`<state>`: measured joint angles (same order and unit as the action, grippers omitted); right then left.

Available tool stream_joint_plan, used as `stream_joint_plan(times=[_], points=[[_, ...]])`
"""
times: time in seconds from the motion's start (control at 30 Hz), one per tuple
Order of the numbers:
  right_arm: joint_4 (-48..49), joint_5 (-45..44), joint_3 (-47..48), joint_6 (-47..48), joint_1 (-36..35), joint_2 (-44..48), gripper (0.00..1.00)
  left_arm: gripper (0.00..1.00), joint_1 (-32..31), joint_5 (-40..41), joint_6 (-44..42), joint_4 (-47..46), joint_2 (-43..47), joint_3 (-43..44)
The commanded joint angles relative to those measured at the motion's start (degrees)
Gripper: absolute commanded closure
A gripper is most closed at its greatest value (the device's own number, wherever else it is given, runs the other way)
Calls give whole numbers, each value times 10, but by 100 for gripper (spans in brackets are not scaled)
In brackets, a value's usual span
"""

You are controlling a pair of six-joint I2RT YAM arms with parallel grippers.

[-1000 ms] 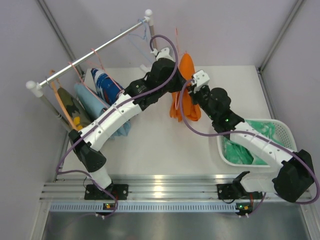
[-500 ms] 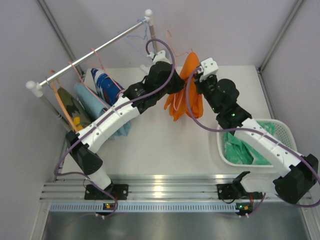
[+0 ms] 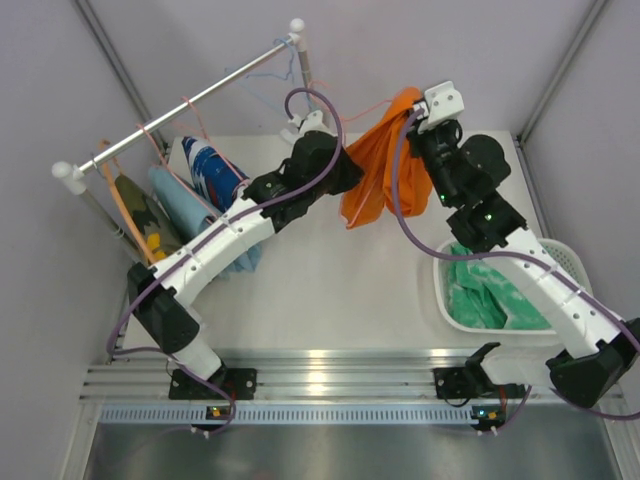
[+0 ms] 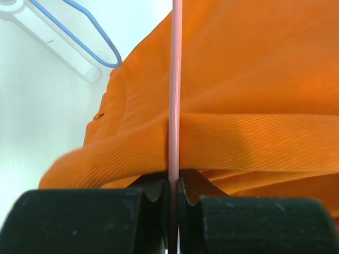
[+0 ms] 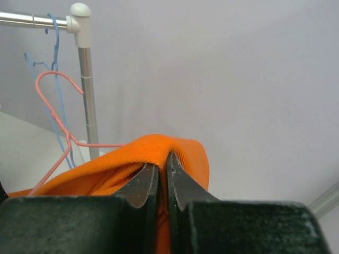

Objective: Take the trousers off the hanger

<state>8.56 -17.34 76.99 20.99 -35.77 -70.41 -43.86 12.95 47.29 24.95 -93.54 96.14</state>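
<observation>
Over the last second the right gripper [image 5: 163, 159], clenched on the orange trousers [image 3: 372, 185], has hauled them toward one o'clock (cloth stretched taut), while the left gripper [image 4: 173, 186] stays clamped on the pink hanger [image 4: 175, 79]; removal looks half done.

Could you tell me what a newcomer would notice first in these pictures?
The orange trousers hang stretched between both arms above the table's far middle: the right gripper pinches the cloth, the left gripper clamps the pink hanger. In the white basket at right lie green trousers.
</observation>
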Motion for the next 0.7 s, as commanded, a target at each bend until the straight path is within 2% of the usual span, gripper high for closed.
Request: stream_joint_plan(times=[0.0, 0.17, 0.3, 0.67], points=[[106, -2, 92, 20, 6, 30, 100, 100, 7, -2, -11, -27, 26, -16], [95, -27, 129, 53, 5, 32, 100, 100, 7, -27, -19, -36, 24, -38], [102, -85, 146, 93, 6, 40, 100, 100, 7, -52, -42, -36, 23, -53], [146, -162, 127, 168, 6, 106, 100, 100, 7, -92, -87, -33, 16, -75]])
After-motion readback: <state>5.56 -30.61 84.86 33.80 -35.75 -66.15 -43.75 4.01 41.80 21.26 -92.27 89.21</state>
